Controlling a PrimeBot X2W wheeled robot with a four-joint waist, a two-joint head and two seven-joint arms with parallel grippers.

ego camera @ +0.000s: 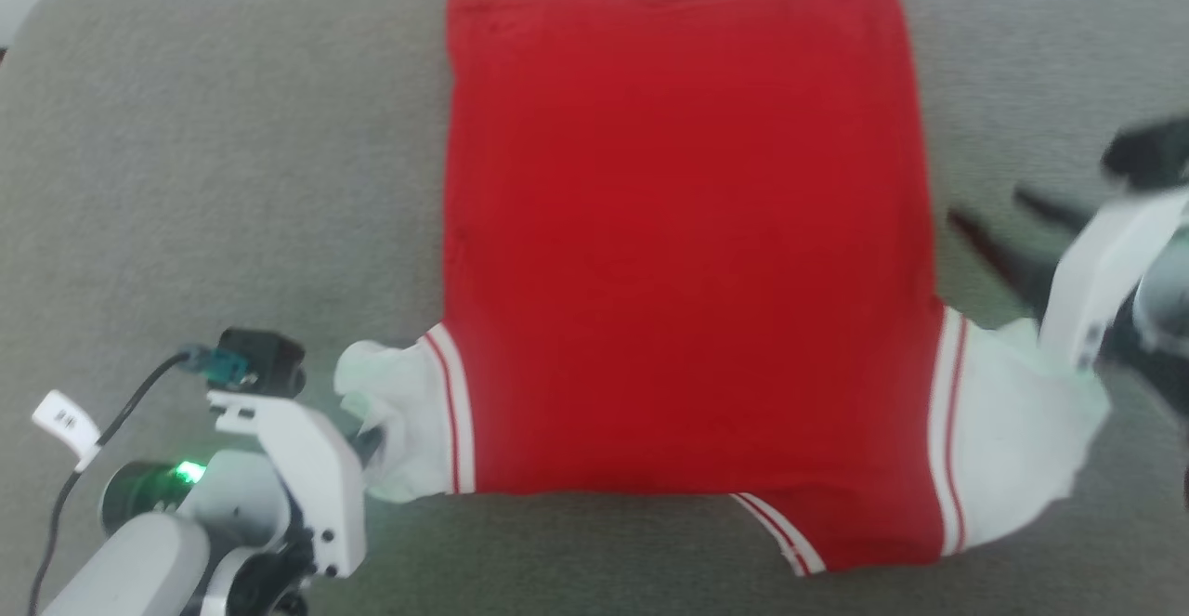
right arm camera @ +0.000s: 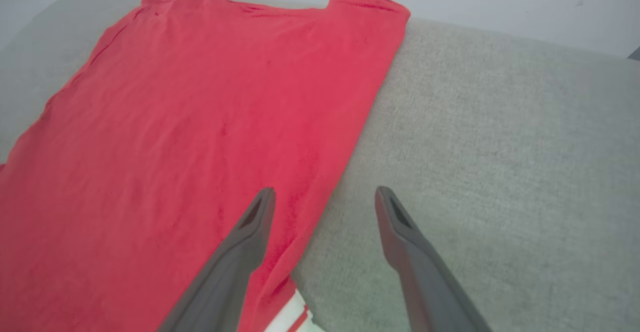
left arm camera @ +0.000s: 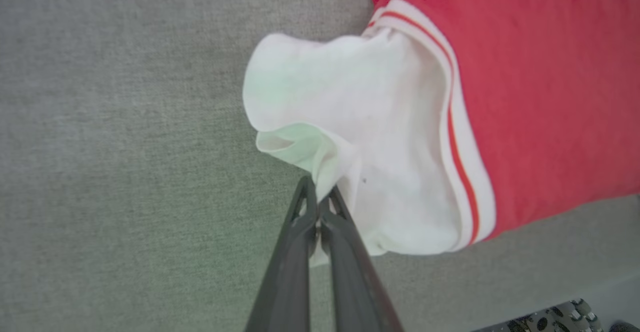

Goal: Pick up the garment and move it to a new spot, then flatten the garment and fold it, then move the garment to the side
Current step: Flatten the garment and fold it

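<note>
- No word or number can be read on the jersey (ego camera: 678,254), whose upturned side is plain red.
- The small white tag (ego camera: 65,421) carries marks too small to read.

- Pinches a fold of the white sleeve (left arm camera: 360,121) of the garment (left arm camera: 540,96) with the left gripper (left arm camera: 317,192) — long dark fingers pressed flat together, tips closed on the cloth.
- Reaches in from the lower left of the head view on a pale forearm (ego camera: 139,565), left wrist bracket (ego camera: 297,467) white and upright, green light (ego camera: 189,472) lit at the wrist joint, black camera (ego camera: 260,356) on top with a cable (ego camera: 111,430) looping off.
- Spreads the right gripper (right arm camera: 325,192) wide, both fingers well apart and empty.
- Comes in from the right edge of the head view — blurred, right wrist bracket (ego camera: 1105,281) tilted, fingers pointing up and left.
</note>
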